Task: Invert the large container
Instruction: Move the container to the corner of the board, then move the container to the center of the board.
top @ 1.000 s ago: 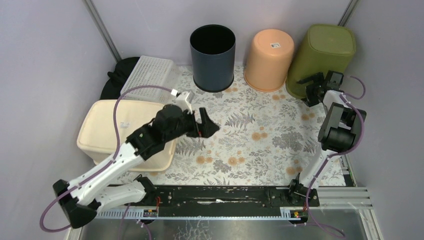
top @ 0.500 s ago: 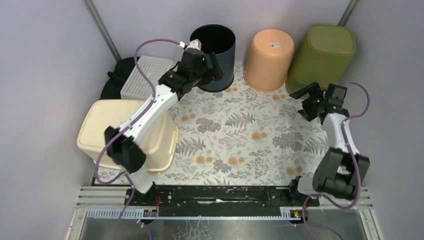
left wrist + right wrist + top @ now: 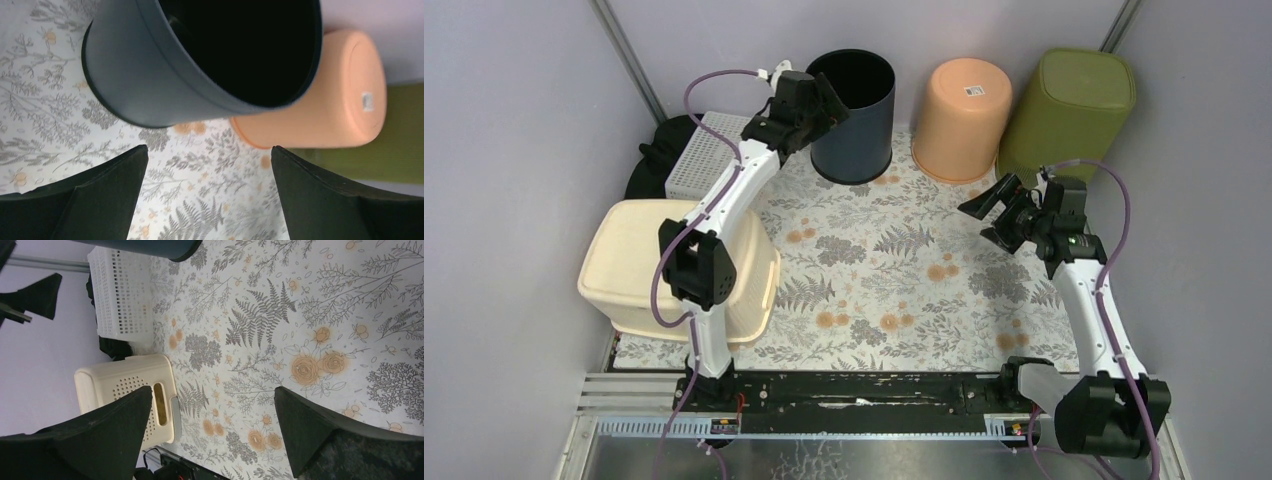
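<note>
Upright at the top centre of the overhead view, mouth open upward, long axis vertical: the dark container point(image 3: 850, 125), standing on the floral surface point(image 3: 894, 290). Just beside its rim, on the upper left, the left gripper point(image 3: 828, 101), spread wide and empty, facing right toward the dark wall. Well apart at mid right, the right gripper point(image 3: 980, 222), likewise spread, holding nothing. Nearer by far: the left, probably a short reach rightward onto the rim.
</note>
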`<action>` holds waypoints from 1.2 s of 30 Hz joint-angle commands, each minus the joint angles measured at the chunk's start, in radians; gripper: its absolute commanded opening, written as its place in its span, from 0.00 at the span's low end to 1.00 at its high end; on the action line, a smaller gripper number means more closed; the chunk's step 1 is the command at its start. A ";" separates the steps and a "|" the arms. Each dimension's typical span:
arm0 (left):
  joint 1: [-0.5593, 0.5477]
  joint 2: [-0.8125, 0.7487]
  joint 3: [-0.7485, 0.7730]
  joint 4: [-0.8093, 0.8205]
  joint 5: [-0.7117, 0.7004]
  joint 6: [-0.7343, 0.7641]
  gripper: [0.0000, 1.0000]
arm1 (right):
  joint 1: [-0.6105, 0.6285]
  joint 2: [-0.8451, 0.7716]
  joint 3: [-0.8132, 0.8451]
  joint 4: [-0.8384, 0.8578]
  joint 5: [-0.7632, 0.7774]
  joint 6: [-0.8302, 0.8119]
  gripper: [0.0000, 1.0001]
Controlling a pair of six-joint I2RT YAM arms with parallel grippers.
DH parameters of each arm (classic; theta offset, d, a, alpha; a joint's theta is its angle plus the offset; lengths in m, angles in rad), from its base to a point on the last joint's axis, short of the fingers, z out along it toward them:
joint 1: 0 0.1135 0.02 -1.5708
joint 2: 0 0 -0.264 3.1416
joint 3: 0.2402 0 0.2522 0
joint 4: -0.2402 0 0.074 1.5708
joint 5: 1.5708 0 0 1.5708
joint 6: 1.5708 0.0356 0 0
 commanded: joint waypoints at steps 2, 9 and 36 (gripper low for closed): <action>0.060 -0.026 -0.043 0.204 0.066 -0.115 1.00 | 0.009 -0.044 -0.034 -0.025 -0.058 -0.029 0.99; 0.108 0.107 0.136 0.078 0.080 -0.192 1.00 | 0.010 -0.060 -0.080 0.005 -0.114 -0.023 1.00; 0.148 0.031 -0.131 0.062 0.182 -0.176 0.77 | 0.012 -0.120 -0.192 0.058 -0.187 0.007 0.99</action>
